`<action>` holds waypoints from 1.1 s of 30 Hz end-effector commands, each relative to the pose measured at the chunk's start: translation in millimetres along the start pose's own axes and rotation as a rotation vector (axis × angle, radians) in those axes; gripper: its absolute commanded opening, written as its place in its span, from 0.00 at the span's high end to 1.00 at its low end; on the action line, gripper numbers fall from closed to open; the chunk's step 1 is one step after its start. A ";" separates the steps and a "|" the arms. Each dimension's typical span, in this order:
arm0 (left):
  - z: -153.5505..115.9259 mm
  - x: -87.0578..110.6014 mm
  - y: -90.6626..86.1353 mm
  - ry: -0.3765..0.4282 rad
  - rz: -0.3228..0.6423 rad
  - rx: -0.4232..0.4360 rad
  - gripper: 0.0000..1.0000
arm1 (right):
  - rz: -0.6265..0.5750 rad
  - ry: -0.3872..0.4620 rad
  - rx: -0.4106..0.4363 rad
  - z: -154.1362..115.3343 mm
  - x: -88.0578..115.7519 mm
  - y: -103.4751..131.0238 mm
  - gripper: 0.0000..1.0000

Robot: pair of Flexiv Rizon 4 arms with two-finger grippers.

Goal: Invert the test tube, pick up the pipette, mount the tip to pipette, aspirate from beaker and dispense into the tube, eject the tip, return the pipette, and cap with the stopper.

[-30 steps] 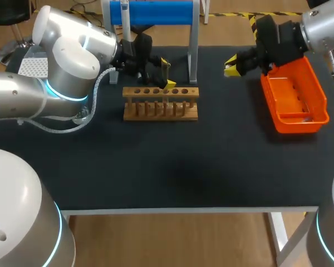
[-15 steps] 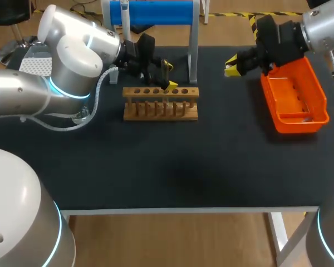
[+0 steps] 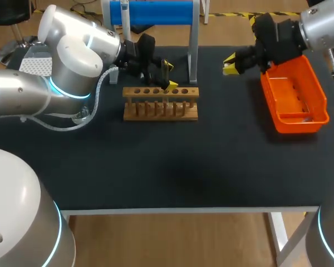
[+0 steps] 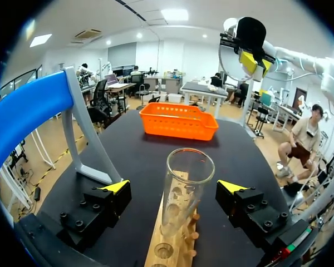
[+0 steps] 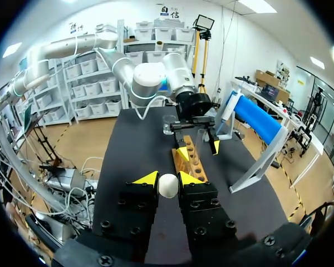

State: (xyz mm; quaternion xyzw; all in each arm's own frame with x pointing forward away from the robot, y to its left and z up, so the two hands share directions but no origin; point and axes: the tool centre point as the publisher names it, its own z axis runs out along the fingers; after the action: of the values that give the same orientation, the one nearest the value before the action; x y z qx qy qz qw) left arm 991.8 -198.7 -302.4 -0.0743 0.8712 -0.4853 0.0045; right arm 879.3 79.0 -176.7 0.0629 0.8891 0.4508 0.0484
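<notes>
A clear glass test tube (image 4: 185, 189) stands mouth up in the wooden rack (image 3: 160, 103), about mid-rack. My left gripper (image 4: 173, 189) straddles the tube with its yellow-tipped fingers (image 4: 116, 187) open, well clear of the glass on both sides; in the head view it hangs over the rack's back edge (image 3: 168, 74). My right gripper (image 5: 168, 179) is shut on a small white stopper (image 5: 168, 186) and is held above the far right of the table (image 3: 231, 62), beside the orange tray (image 3: 314, 94). The rack (image 5: 192, 158) and my left gripper (image 5: 198, 142) lie ahead of it.
A blue-topped stand (image 3: 156, 12) rises at the table's far edge behind the rack, one leg (image 3: 193, 55) close to the left gripper. A clear glass vessel (image 3: 81, 114) sits under my left arm. The orange tray (image 4: 178, 119) lies to the right of the rack.
My left arm's upper joints shifted slightly to the right while its gripper stayed over the rack. My right gripper barely moved, still holding the stopper.
</notes>
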 end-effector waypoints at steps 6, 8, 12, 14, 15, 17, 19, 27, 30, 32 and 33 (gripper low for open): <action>0.6 -0.6 0.1 0.001 0.000 0.000 0.00 | 0.007 0.015 0.061 47.6 -35.5 33.8 1.00; 0.6 -0.6 0.1 0.001 0.000 0.000 0.00 | 0.004 0.011 0.076 56.9 -40.4 38.1 1.00; 0.6 -0.6 0.1 0.001 0.000 0.000 0.00 | 0.003 0.007 0.085 74.1 -51.6 48.3 1.00; 0.6 -0.6 0.1 0.001 0.000 0.000 0.00 | 0.000 0.005 0.093 82.9 -55.5 53.8 1.00; 0.6 -0.6 0.1 0.001 0.000 0.000 0.00 | -0.003 0.006 0.097 87.0 -57.1 56.0 1.00; 0.6 -0.6 0.1 0.001 0.000 0.000 0.00 | -0.007 0.009 0.108 96.1 -60.4 59.6 1.00; 0.6 -0.6 0.1 0.001 0.000 0.000 0.00 | -0.010 0.013 0.124 105.2 -63.4 61.4 1.00; 0.6 -0.6 0.1 0.001 0.000 0.000 0.00 | -0.020 0.012 0.159 126.6 -72.2 63.7 1.00; 0.6 -0.6 0.1 0.001 0.000 0.000 0.00 | -0.024 0.009 0.168 129.9 -73.9 64.3 1.00; 0.6 -0.6 0.1 0.001 0.000 0.000 0.00 | -0.024 0.009 0.170 132.1 -74.7 64.7 1.00; 0.6 -0.6 0.1 0.001 0.000 0.000 0.00 | -0.025 0.009 0.172 133.1 -74.8 64.9 1.00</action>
State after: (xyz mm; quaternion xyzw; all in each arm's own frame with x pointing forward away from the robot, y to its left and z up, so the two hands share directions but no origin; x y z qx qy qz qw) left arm 991.9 -198.8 -302.6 -0.0743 0.8711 -0.4855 0.0046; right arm 972.9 206.6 -200.7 0.0534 0.9213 0.3822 0.0472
